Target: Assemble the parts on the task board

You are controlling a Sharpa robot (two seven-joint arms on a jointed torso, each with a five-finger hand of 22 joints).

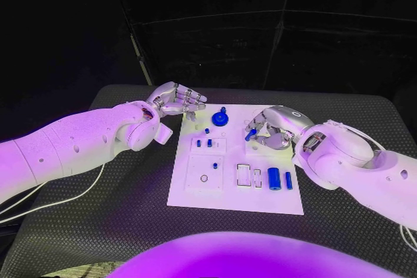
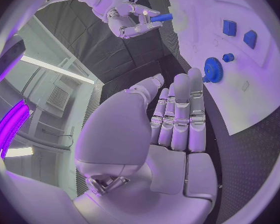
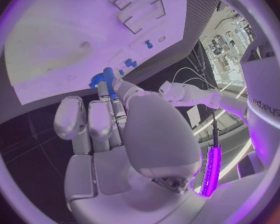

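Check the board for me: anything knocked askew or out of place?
Nothing stands out. The task board lies flat, its blue parts upright or in recesses. The right hand holds a blue peg; the left hand holds nothing.

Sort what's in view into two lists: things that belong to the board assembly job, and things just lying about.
Job:
task board
blue peg, held in the right hand
blue gear on the board
large blue cylinder on the board
left hand, holding nothing

Lying about:
white cables
black table
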